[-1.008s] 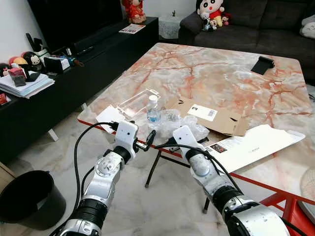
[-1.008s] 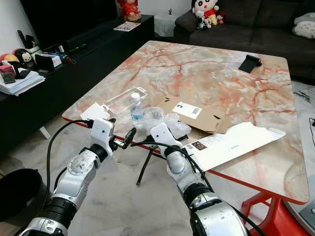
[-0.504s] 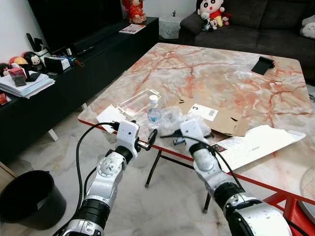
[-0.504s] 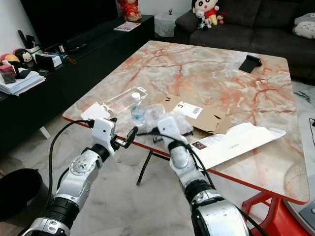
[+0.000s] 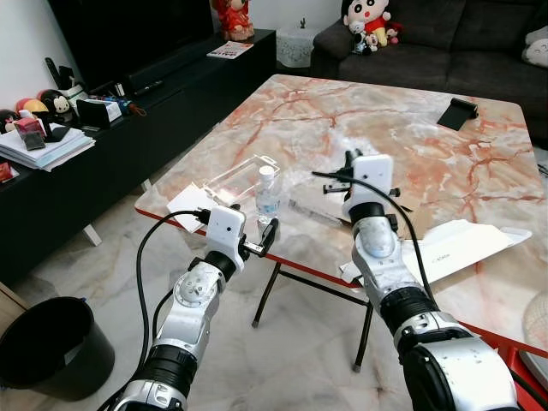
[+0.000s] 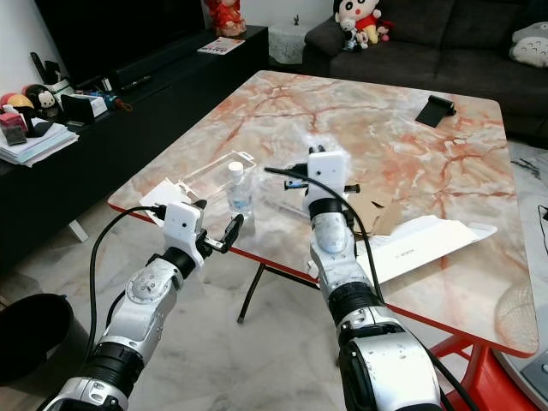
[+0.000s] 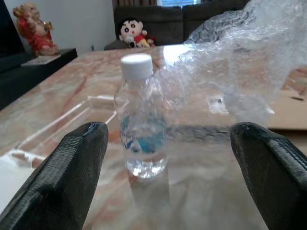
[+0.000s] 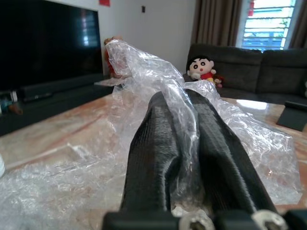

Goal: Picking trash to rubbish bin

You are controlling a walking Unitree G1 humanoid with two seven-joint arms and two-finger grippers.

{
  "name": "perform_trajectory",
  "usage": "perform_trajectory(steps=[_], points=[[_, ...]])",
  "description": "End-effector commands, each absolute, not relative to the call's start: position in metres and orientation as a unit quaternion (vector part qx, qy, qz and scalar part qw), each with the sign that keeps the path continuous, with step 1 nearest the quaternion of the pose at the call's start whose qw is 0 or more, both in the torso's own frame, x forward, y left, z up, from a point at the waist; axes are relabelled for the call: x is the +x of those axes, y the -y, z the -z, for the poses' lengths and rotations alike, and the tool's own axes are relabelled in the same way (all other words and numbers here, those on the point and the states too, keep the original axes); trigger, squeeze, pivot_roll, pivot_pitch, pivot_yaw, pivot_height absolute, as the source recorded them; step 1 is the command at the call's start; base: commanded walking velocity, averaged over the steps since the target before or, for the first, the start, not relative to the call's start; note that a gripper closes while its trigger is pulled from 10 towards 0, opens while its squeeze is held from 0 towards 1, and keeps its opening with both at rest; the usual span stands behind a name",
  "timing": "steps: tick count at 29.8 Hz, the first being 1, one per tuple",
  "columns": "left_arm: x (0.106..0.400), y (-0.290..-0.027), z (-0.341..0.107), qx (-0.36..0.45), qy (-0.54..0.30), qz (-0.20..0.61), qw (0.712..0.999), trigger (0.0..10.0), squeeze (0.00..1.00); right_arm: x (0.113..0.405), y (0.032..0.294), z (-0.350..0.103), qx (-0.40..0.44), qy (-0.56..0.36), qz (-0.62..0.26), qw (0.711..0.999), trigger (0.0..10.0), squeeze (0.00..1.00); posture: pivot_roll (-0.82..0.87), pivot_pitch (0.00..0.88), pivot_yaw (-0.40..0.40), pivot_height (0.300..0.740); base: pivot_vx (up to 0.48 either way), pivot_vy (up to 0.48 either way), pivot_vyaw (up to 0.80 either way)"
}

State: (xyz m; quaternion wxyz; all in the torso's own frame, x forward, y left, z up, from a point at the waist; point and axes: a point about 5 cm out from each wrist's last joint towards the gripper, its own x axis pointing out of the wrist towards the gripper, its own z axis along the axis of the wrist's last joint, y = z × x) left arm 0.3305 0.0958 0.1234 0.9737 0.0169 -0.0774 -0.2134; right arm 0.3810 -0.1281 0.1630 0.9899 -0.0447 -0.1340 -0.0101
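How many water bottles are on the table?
1. The small clear water bottle with a white cap stands upright near the table's front-left edge, just ahead of the left gripper. The raised bubble wrap could hide another small thing.

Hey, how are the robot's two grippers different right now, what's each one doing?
The right gripper is shut on the bubble wrap, pinched between its fingers, and raised above the table. The left gripper is open and holds nothing; it sits at the table's near edge, its fingers either side of the small water bottle ahead but not touching it. Both have two black fingers.
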Motion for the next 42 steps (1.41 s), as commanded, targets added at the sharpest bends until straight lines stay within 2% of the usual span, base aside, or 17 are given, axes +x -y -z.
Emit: perform_trajectory(steps=[1,4,8,12,19,42], points=[[0.333,-0.096,-0.128,0.008,0.086,0.209,0.974,10.0,0.0,0.382,0.125,-0.175,-0.031,0.162,0.008,0.986,10.0,0.0,0.04,0.0,0.022,0.74,0.0,0.0,0.0],[0.334,-0.095,-0.131,0.008,0.092,0.204,0.975,10.0,0.0,0.378,0.127,-0.184,-0.003,0.198,0.011,0.98,10.0,0.0,0.03,0.0,0.022,0.74,0.0,0.0,0.0],[0.335,-0.095,-0.131,0.008,0.093,0.203,0.975,10.0,0.0,0.378,0.127,-0.185,0.003,0.2,0.01,0.98,10.0,0.0,0.03,0.0,0.022,0.74,0.0,0.0,0.0],[0.34,-0.103,-0.143,0.012,0.125,0.159,0.979,10.0,0.0,0.371,0.125,-0.192,0.056,0.236,0.004,0.97,10.0,0.0,0.01,0.0,0.027,0.74,0.0,0.0,0.0],[0.345,-0.108,-0.154,0.009,0.144,0.132,0.981,10.0,0.0,0.363,0.127,-0.184,0.049,0.236,0.008,0.97,10.0,0.0,0.0,0.0,0.032,0.74,0.0,0.0,0.0],[0.345,-0.11,-0.152,0.022,0.151,0.127,0.98,10.0,0.0,0.355,0.148,-0.165,0.024,0.205,0.028,0.978,10.0,0.0,-0.01,0.0,0.043,0.74,0.0,0.0,0.0]])
